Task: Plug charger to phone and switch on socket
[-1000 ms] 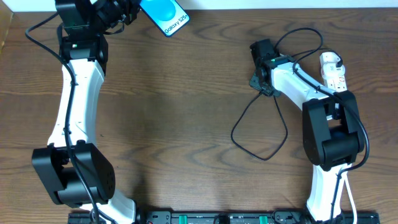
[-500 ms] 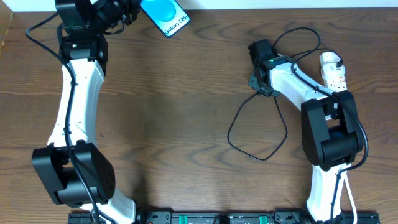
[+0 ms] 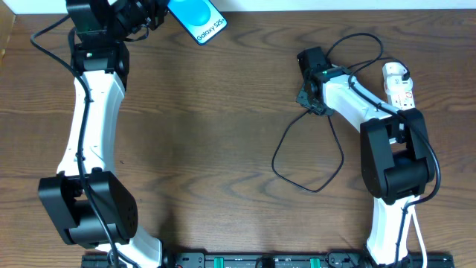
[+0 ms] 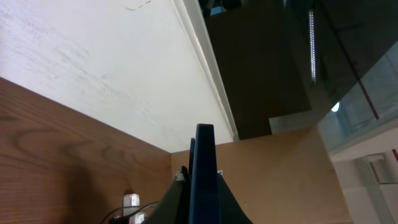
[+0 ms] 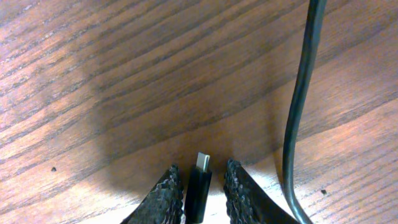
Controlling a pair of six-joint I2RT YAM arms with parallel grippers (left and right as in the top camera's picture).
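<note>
Presently the charger is bracketed, plug tip forward, by the right gripper, jaws slightly apart. The phone, clamped in the left gripper, is held well apart at upper left.

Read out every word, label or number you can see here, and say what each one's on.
"Galaxy": on the blue screen of the phone, overhead view; the characters after it are too small to be sure of.
Green markings on the power strip: too small to read.
Wrist views: no text.
</note>
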